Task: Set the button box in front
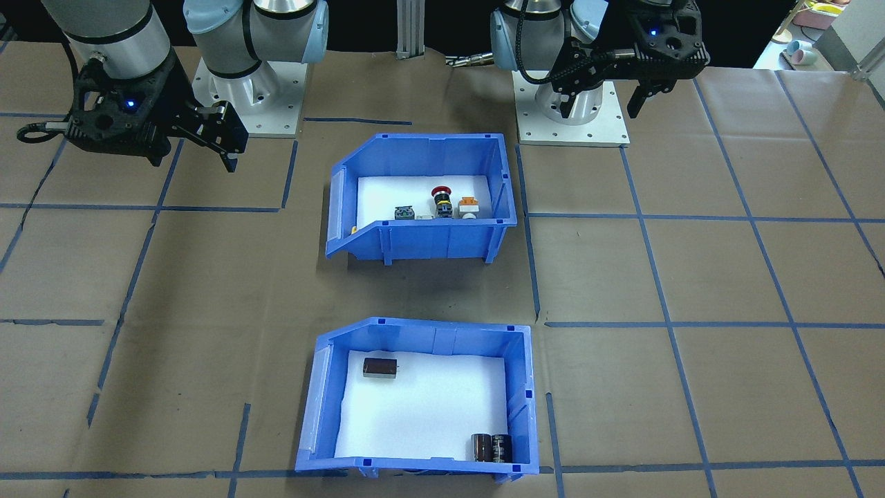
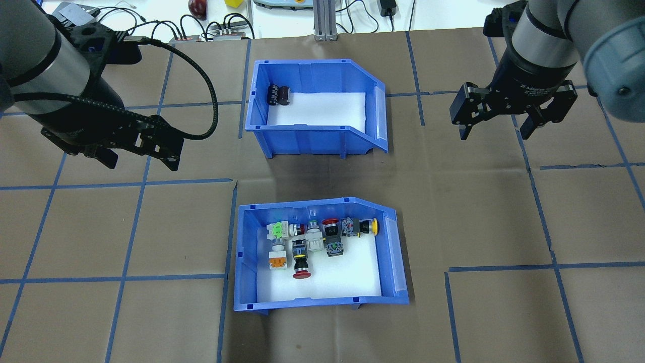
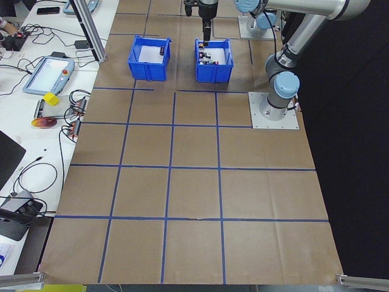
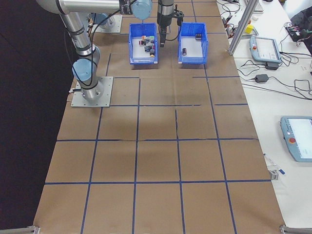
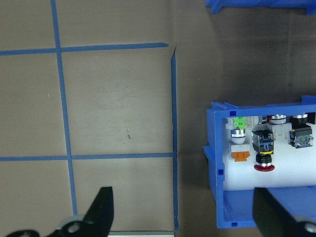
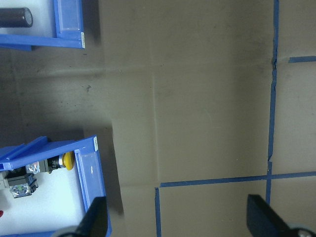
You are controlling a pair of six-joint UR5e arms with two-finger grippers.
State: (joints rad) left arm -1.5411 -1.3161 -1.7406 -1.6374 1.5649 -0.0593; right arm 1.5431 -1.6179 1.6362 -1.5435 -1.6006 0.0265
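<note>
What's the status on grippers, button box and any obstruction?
Left gripper and right gripper open, empty, hovering. Button box untouched, nearest robot. Capacitor bin sits beyond it.

Two blue bins on the table (image 2: 478, 212): button box (image 2: 242, 282) with about ten switches (image 2: 322, 237), other bin (image 2: 307, 141) with three dark cylinders (image 1: 491, 447).

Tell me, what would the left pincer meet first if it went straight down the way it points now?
Probably bare table paper: the open left pincer points down beside the button box, though one finger may catch its wall.
</note>
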